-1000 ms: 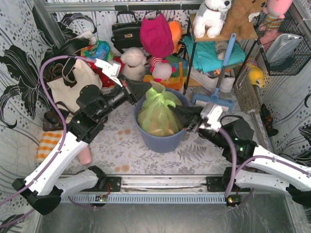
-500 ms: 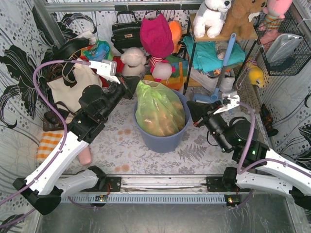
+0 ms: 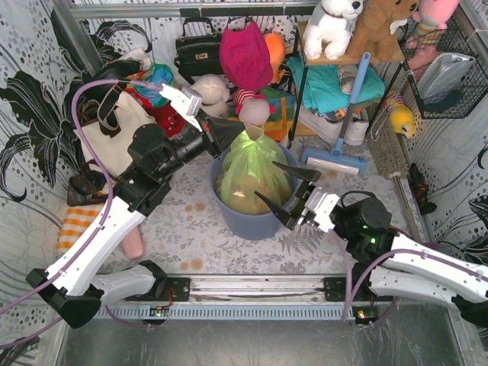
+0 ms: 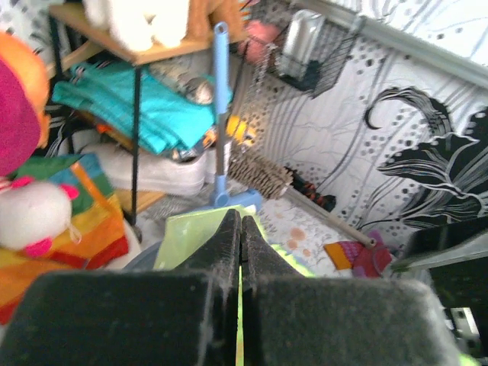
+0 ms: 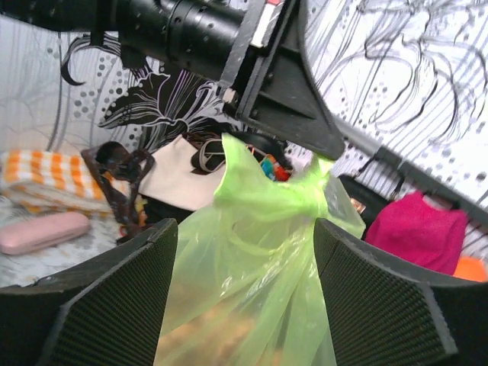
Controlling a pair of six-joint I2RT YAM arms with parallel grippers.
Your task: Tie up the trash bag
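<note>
The trash bag [image 3: 250, 171], thin light-green plastic with tan paper showing through, stands in the round blue-grey bin [image 3: 248, 221]. Its top is gathered into a loose peak. My left gripper [image 3: 241, 137] is shut on that peak, with a sliver of green plastic between its fingers [image 4: 229, 236]. My right gripper [image 3: 284, 191] is open at the bag's near right side. In the right wrist view the bag [image 5: 259, 259] fills the gap between the spread fingers [image 5: 114, 297], which stand apart from it, below the left gripper [image 5: 324, 145].
Behind the bin lie soft toys [image 3: 248, 107], a black handbag [image 3: 197, 52] and a cream tote [image 3: 114, 137]. A shelf frame [image 3: 301, 84] and a blue broom [image 3: 339, 156] stand at the right. A pink case [image 5: 42, 232] and a checked cloth [image 3: 76, 225] lie at the left.
My right gripper has opened and swung in from the right to the bag's near side. The left gripper has moved right with the bag's top, drawing the bulging bag into a narrow peak.
</note>
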